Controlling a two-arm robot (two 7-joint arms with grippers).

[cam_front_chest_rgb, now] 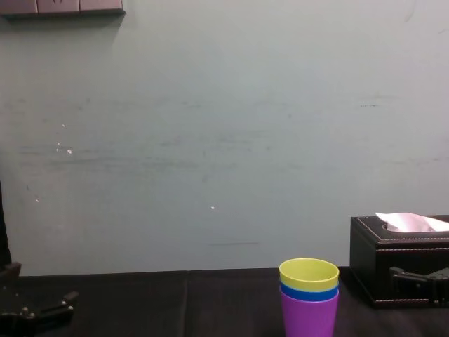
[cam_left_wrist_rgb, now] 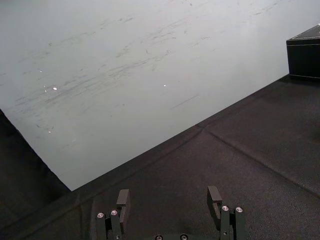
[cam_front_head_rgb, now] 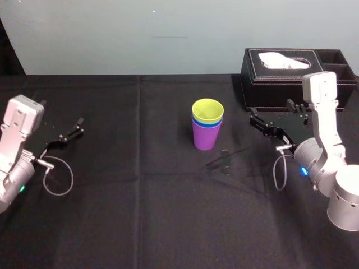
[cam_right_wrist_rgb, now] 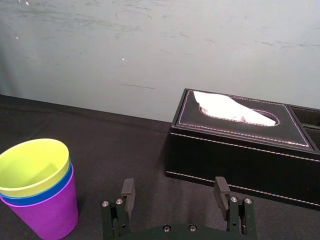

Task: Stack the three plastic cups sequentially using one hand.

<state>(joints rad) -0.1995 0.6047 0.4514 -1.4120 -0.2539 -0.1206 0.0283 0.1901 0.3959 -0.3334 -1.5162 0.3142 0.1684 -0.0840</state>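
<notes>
You have three cups, all nested into one upright stack: the purple cup (cam_front_head_rgb: 206,139) at the bottom on the black worktop (cam_front_head_rgb: 140,213), the blue cup (cam_front_head_rgb: 209,126) inside it with only its rim band showing, and the yellow-green cup (cam_front_head_rgb: 207,110) on top. The stack stands to the left of the one black tissue box (cam_front_head_rgb: 280,78), apart from it, with bare cloth between. There are two hands. Your right hand (cam_right_wrist_rgb: 174,189) sits low just in front of the tissue box, its fingers (cam_right_wrist_rgb: 128,192) spread wide, gripping nothing and clear of the stack. Your left hand (cam_left_wrist_rgb: 168,197) is well away from the tissue box, out past the stack at the worktop's left side, its fingers (cam_left_wrist_rgb: 123,200) also wide apart and empty.
</notes>
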